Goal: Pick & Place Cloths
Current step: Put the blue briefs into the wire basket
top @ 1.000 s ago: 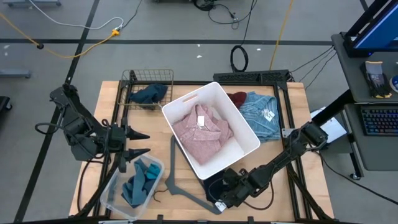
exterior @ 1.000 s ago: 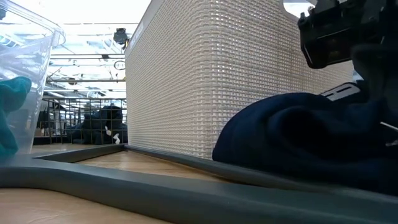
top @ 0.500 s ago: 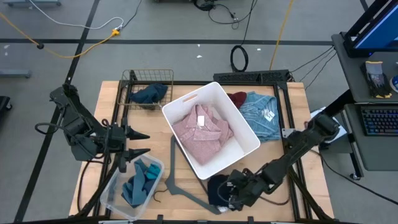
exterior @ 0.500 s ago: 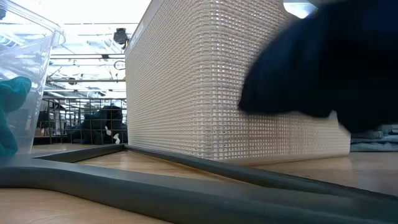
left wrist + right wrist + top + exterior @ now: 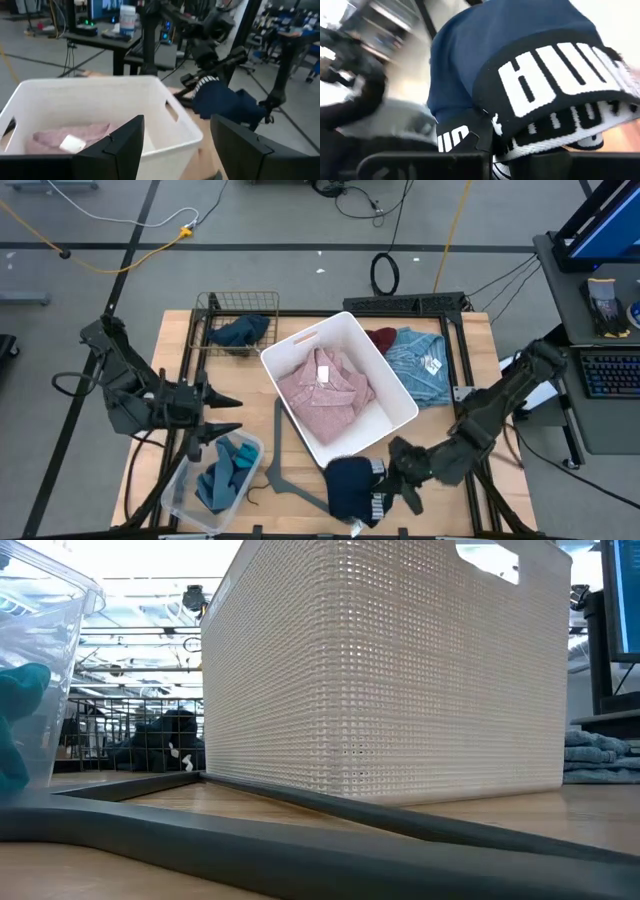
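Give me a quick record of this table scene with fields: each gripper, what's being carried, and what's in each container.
right gripper: shut on the navy garment with black-and-white printed band, lifted near the table's front edge
left gripper: open, empty, waiting beside the clear plastic tub
white perforated plastic bin: pink shirt
clear plastic tub: teal cloths
wire basket: dark blue cloth
right of the bin: light-blue shirt, maroon cloth
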